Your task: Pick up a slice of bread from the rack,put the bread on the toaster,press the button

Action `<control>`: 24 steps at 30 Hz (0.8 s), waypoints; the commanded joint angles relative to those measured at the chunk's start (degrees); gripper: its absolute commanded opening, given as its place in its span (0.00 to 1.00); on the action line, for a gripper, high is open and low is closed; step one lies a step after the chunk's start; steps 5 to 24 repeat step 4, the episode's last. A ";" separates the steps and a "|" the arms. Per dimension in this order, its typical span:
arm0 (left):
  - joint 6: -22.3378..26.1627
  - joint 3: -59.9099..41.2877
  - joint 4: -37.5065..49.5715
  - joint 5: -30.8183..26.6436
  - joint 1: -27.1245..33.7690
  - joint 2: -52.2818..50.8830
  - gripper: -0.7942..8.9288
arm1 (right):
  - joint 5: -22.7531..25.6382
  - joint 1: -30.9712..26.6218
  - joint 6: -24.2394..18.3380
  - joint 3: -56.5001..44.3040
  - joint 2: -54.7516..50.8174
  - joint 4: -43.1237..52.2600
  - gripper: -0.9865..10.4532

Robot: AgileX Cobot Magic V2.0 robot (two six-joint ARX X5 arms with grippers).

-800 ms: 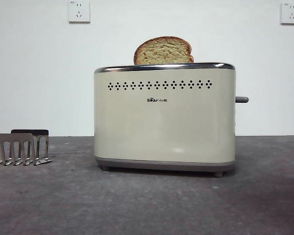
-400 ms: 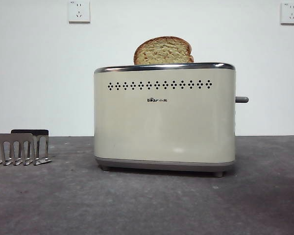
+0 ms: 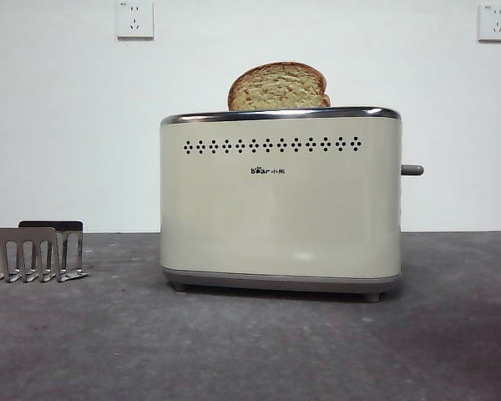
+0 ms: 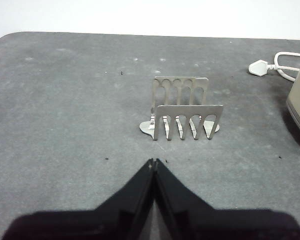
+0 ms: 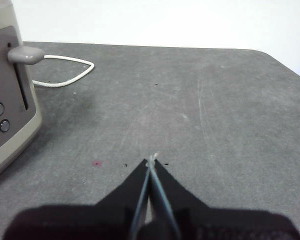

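- standing at about 8 o'clock in the front view, the rack [image 3: 33,253] is bare of bread, its grey pronged plates upright on the dark worktop [image 3: 250,351].
- the left gripper [image 4: 154,162] hovers over the worktop with the rack [image 4: 182,107] just ahead at 12 o'clock; its fingers [image 4: 140,185] are pressed together on nothing.
- the toaster [image 3: 280,200] sits at the centre, its long cream side facing the front camera.
- the slice of bread [image 3: 278,86] stands upright in the toaster's top slot at 12 o'clock, its rounded crust showing above the chrome rim.
- the button [image 3: 412,170] juts from the toaster's narrow end at 3 o'clock, high up in its slot [image 5: 22,85].
- the right gripper [image 5: 152,161] hangs near that end with the button [image 5: 26,54] off at 10 o'clock; its fingers [image 5: 165,185] are closed and hold nothing.
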 commanded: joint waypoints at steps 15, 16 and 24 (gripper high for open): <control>-0.31 -0.61 0.39 0.00 -0.13 -0.02 0.08 | -0.02 0.04 -0.26 -0.70 -0.13 0.46 0.09; -0.31 -0.61 0.39 0.00 -0.13 -0.02 0.08 | -0.02 0.04 -0.26 -0.70 -0.13 0.46 0.09; -0.31 -0.61 0.39 0.00 -0.13 -0.02 0.08 | -0.02 0.04 -0.26 -0.70 -0.13 0.46 0.09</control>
